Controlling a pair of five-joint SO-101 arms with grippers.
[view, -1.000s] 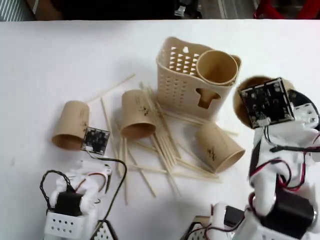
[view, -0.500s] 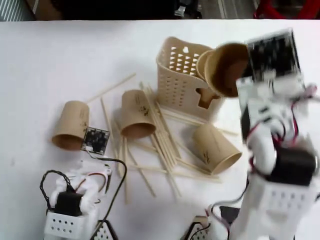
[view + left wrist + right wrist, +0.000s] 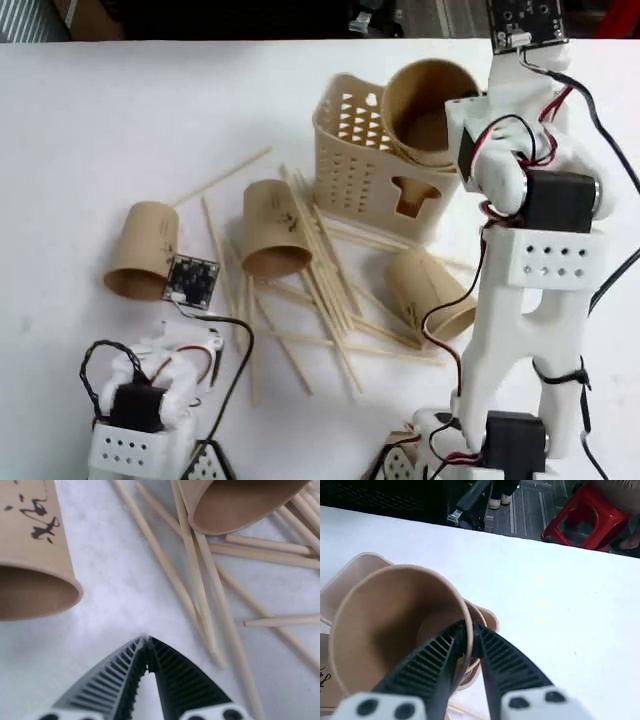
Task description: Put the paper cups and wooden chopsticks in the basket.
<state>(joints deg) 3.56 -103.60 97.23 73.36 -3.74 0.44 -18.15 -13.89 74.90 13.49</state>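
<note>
**Cup [image 3: 430, 105] poised over basket [image 3: 345, 150]; most items left**

High view: one more cup apparently inside already. Three lying cups [image 3: 275, 228] and scattered chopsticks [image 3: 322, 275] left on worktop [image 3: 100, 120].
Left wrist view: left pincer [image 3: 148, 652] pressed together, empty, beside chopsticks.
Right wrist view: right pincer [image 3: 467, 630] pinching raised cup's rim.

readable text: none | paper cups [image 3: 275, 228]: dark printed marks on their sides, too blurred to read

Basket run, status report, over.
Right gripper shut on paper cup rim, over the basket. Left gripper shut, empty, low by table. Three cups and chopsticks lie loose; one cup inside basket underneath.
</note>
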